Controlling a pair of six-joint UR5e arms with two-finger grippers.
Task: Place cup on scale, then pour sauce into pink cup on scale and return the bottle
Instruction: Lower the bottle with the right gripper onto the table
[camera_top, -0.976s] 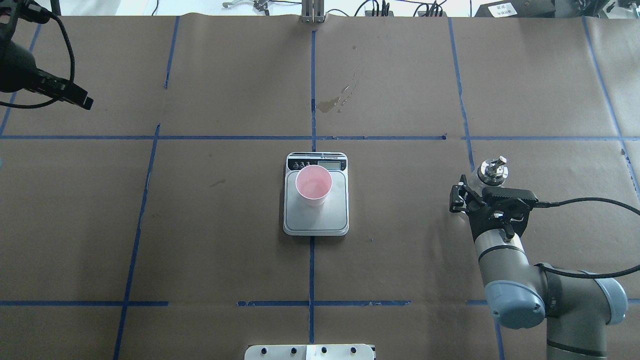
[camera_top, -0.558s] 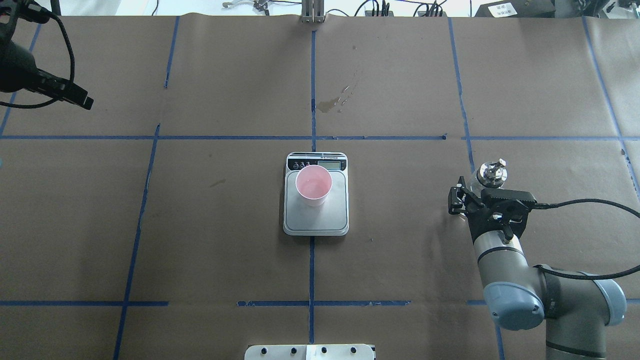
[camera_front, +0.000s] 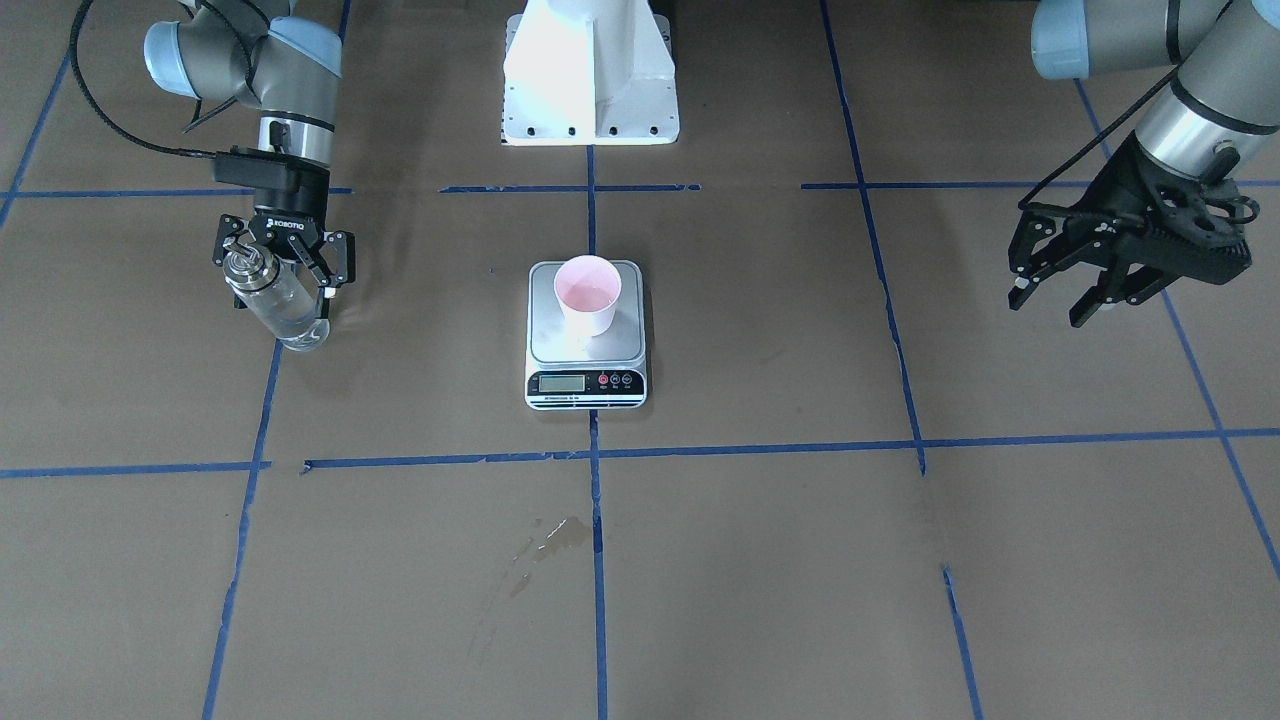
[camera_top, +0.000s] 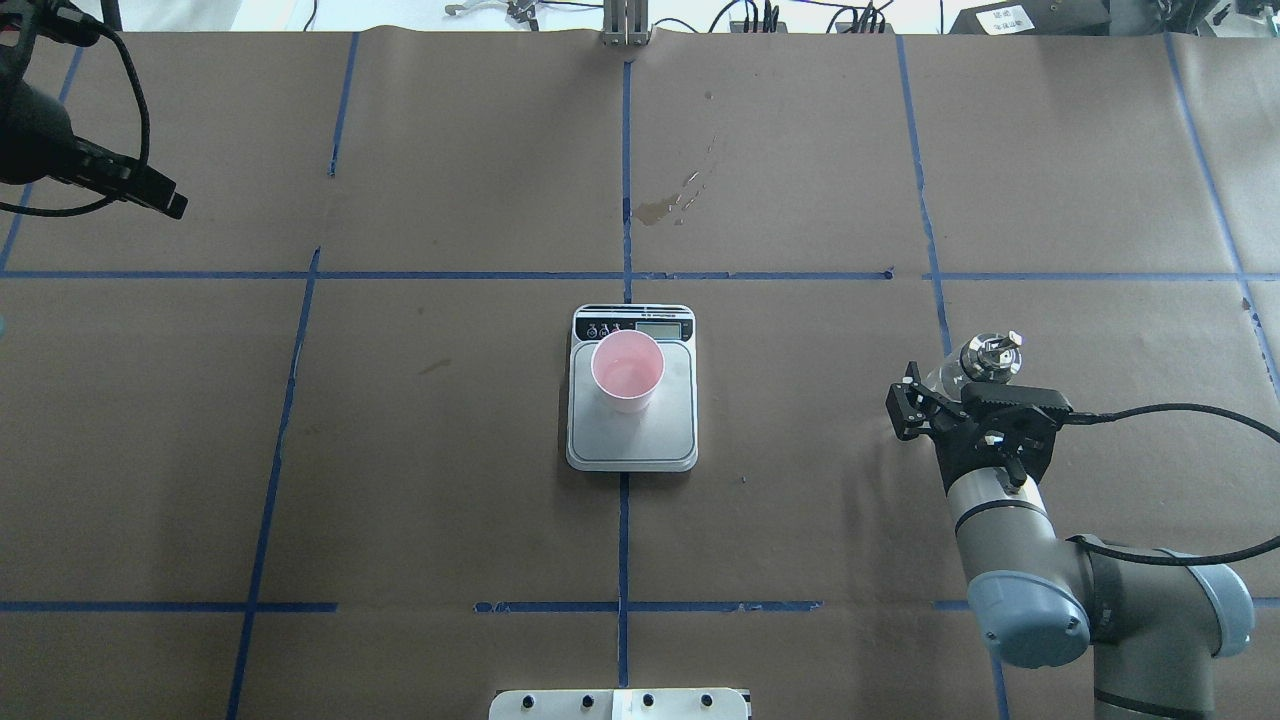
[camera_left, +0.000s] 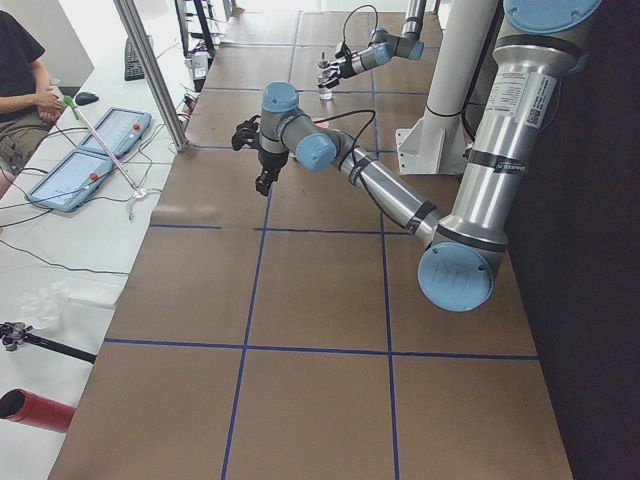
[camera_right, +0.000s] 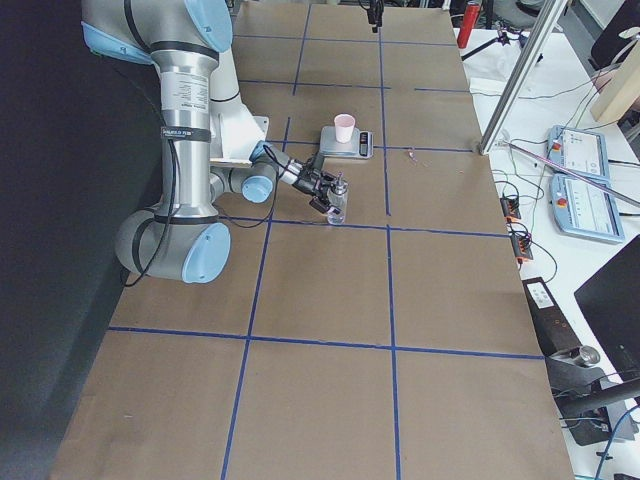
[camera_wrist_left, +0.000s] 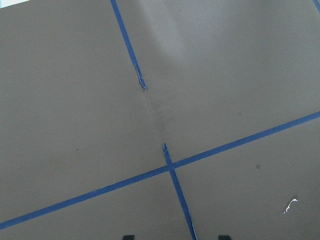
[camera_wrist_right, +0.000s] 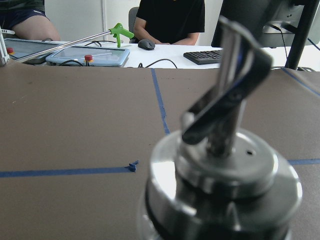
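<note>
Two arms share the brown paper-covered table (camera_top: 450, 480), which is marked into squares by blue tape lines (camera_top: 622, 540). At the centre sits the scale (camera_top: 632, 405), its display strip on the side away from the robot, and the cup (camera_top: 627, 371) stands upright on the steel platform, toward the display end, with its pink inside showing. Nothing else stands near the scale.

On the robot's right side, well apart from the scale, the right gripper (camera_front: 283, 262) has its fingers spread to either side of the bottle (camera_front: 275, 300); whether the pads touch the glass I cannot tell. The bottle leans at a tilt beside a tape line, metal cap (camera_top: 990, 355) and spout on top, with clear liquid visible through the glass. From the right wrist camera the cap (camera_wrist_right: 220, 185) fills the foreground, blurred.

Far off on the other side, the left gripper (camera_front: 1075, 280) hangs above bare paper with its fingers spread and nothing between them.

Beyond the scale, on the operators' side, a dried stain (camera_top: 668, 205) marks the paper next to the centre tape line. The robot's white base plate (camera_front: 590, 75) sits at the near edge, behind the scale. Past the far edge lie tablets (camera_right: 585, 180), cables and a keyboard (camera_wrist_right: 212, 56), with seated people (camera_wrist_right: 172, 20) there.
</note>
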